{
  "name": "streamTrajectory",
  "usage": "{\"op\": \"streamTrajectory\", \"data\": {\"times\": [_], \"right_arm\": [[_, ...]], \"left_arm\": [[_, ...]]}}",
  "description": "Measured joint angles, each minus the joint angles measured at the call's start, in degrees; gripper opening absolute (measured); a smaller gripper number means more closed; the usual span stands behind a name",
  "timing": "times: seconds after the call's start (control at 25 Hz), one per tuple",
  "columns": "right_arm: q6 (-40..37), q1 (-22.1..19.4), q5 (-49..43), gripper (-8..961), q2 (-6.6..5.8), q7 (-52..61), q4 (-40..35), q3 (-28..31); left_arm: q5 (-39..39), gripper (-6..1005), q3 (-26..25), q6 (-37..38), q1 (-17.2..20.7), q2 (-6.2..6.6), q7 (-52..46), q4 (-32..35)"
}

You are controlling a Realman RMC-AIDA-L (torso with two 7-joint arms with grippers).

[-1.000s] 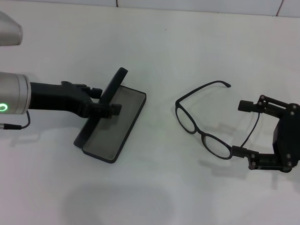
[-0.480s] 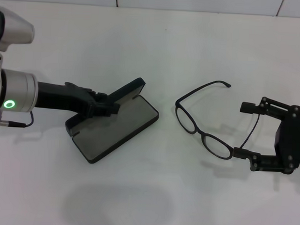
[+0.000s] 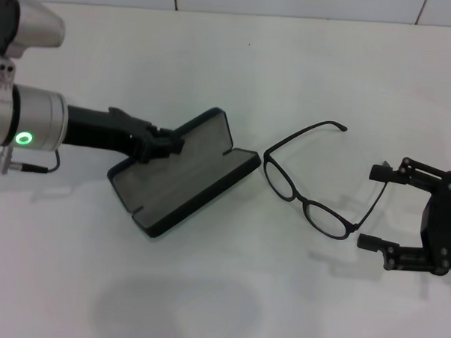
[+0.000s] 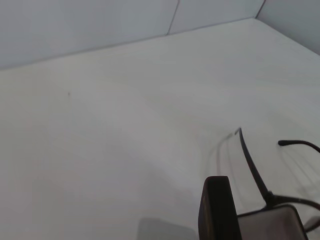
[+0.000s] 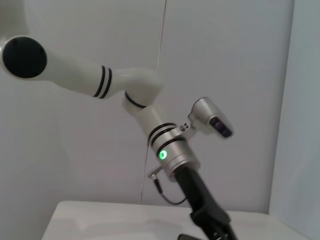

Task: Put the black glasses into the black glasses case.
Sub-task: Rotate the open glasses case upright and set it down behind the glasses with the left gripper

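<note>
Leftmost in the head view, the left gripper (image 3: 155, 145) reaches in from the robot's left side, its black fingers pinched on the rear edge of the black glasses case (image 3: 182, 173). The case lies open on the white table (image 3: 220, 288), set at a slant, with its grey lining facing up; nothing lies inside it. A green ring light glows on the silver wrist (image 3: 22, 138) behind the gripper.

Centre: the black glasses (image 3: 309, 180) rest on the table just beside the case's right corner, close to it, though contact cannot be told. The temple arms are unfolded, one pointing toward the far side of the table, the other toward the right gripper. The lenses are clear and oval.

Right: the right gripper (image 3: 379, 208) hovers well above the table, its two fingers spread wide apart. The nearer temple arm of the glasses lies below the fingers, and neither finger grips it.

Left wrist view: a dark edge of the case (image 4: 218, 210) shows close up, with the thin frame of the glasses (image 4: 252, 167) beyond it on the table.

Right wrist view: the left arm (image 5: 145, 107), white with black bands, stands against the grey wall (image 5: 225, 60).
</note>
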Motion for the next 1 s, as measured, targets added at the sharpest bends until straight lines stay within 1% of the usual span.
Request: {"op": "streamTrajectory", "data": {"times": [0.08,0.24,0.32,0.44,0.6,0.72,0.84,1.0], "right_arm": [[-0.06,-0.5,0.11,843,0.13,-0.72,0.07,0.0],[-0.1,-1.19,0.2,844,0.39,-1.74,0.24,0.0],[-0.12,-1.41,0.2,844,0.43,-1.91,0.29,0.0],[-0.38,-1.85,0.1,843,0.61,-2.38,0.41,0.0],[-2.01,-2.96,0.0,843,0.94,-3.95,0.43,0.0],[-2.61,-3.34,0.2,843,1.12,-4.76,0.46,0.0],[-2.64,-3.49,0.26,843,1.29,-4.81,0.52,0.0],[-2.81,-3.56,0.17,844,1.42,-4.86,0.58,0.0]], "left_arm": [[0.0,225,-0.02,-0.53,-1.02,0.3,0.84,-0.05],[0.0,214,-0.02,-1.96,-3.47,0.74,2.78,-0.05],[0.0,209,-0.04,-4.07,-4.8,0.54,5.28,-0.25],[0.1,209,0.36,-8.56,-6.89,-0.22,10.65,-2.11],[0.16,210,2.72,-13.56,-10.93,-0.4,18.9,-8.06],[-1.1,210,4.87,-15.98,-12.51,-0.62,23.23,-11.34],[-3.49,210,7.41,-16.39,-13.12,-0.67,26.45,-12.27],[-4.34,209,10.46,-16.63,-13.54,-0.67,28.29,-12.12]]}}
